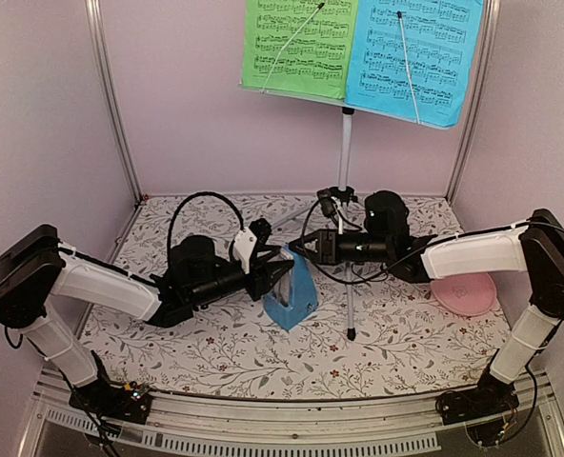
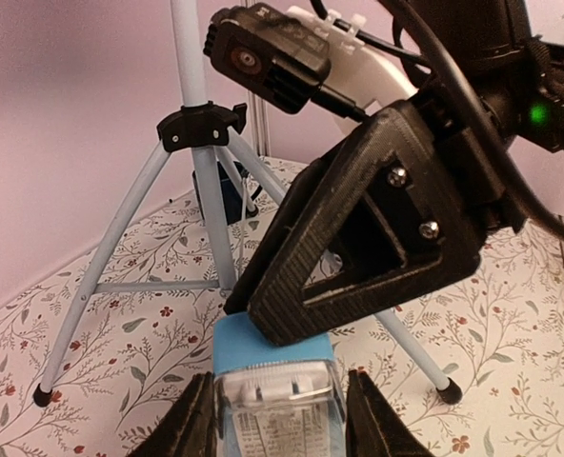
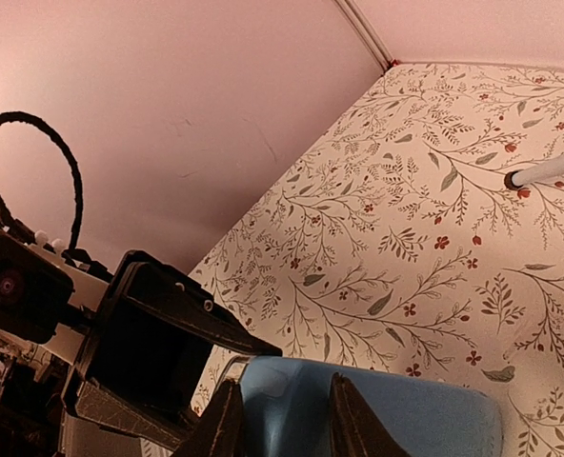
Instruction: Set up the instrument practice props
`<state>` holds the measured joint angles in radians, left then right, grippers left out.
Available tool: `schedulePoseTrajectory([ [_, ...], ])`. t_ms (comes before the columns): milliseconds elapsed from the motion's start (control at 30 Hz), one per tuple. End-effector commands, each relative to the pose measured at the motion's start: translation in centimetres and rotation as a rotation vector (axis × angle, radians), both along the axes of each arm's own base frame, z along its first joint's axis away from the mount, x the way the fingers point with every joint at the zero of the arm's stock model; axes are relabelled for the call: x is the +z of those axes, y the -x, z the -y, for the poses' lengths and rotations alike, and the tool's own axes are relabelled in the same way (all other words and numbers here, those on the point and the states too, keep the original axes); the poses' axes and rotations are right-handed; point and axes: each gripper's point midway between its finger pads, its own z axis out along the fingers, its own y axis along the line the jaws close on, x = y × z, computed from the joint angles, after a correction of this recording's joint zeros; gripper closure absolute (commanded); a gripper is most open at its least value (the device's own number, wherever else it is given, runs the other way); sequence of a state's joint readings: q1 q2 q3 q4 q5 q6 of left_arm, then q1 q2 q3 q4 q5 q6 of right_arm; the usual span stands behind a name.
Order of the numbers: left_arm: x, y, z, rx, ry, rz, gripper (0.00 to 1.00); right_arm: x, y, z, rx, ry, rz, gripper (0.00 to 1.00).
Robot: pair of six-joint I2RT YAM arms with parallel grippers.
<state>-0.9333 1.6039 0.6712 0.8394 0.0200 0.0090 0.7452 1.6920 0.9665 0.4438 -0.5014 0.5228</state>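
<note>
Where the two arms meet mid-table, the left gripper [image 2: 280, 400] is clamped on the sides of the clear cover of the blue metronome [image 2: 274, 350], whose front shows print too small to read. From the opposite side the right gripper [image 3: 284, 383] straddles its tip; whether it pinches, I can't tell. Just behind stands the music stand [image 1: 345, 143], carrying a green sheet [image 1: 296, 43] and a blue sheet [image 1: 411, 57] of printed notes, no legible title. A pink plate [image 1: 465, 295] lies by the right arm.

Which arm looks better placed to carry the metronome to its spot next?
Right, probably: the left gripper holds only the metronome's clear cover, near its narrow top; the right gripper straddles the top of the blue body itself.
</note>
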Motion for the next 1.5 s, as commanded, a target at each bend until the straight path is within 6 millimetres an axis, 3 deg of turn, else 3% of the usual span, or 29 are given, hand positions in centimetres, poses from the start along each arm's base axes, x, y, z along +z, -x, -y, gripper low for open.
schedulePoseTrajectory([
  [0,0.7,1.3,-0.2,-0.034,-0.003,0.072,0.84,-9.7,-0.1,3.5,-0.108,0.264,-0.133,0.69],
  [233,1.2,2.9,-0.5,-0.093,0.001,0.125,0.85,-12.5,0.1,4.4,-0.121,0.337,-0.145,0.69],
  [433,0.4,3.8,-1.0,-0.11,-0.016,0.14,0.86,-13.5,0.1,4.8,-0.131,0.372,-0.147,0.69],
  [533,2.1,3.2,-2.6,-0.043,0.054,0.115,0.88,-12.6,0.1,4.6,-0.121,0.352,-0.137,0.67],
  [633,4.4,2.0,-5.1,0.041,0.132,0.058,0.89,-10.2,0.3,3.8,-0.082,0.306,-0.099,0.61],
  [733,5.4,0.1,-7.6,0.146,0.131,-0.027,0.89,-7.7,0.2,3.2,-0.057,0.263,-0.055,0.52],
  [900,2.4,-3.9,-11.6,0.348,0.005,-0.262,0.89,-3.4,0.1,2.0,-0.013,0.185,0.02,0.4],
  [1100,-4.2,-6.5,-15.6,0.473,-0.124,-0.516,0.88,0.4,-0.2,0.9,0.019,0.117,0.077,0.34],
  [1300,-8.1,-8.4,-16.9,0.516,-0.177,-0.604,0.87,2.7,0.1,0.8,0.03,0.078,0.104,0.26],
  [1467,-11.8,-9.6,-16.9,0.532,-0.222,-0.668,0.86,2.6,1.1,1.8,0.028,0.088,0.106,0.18],
])
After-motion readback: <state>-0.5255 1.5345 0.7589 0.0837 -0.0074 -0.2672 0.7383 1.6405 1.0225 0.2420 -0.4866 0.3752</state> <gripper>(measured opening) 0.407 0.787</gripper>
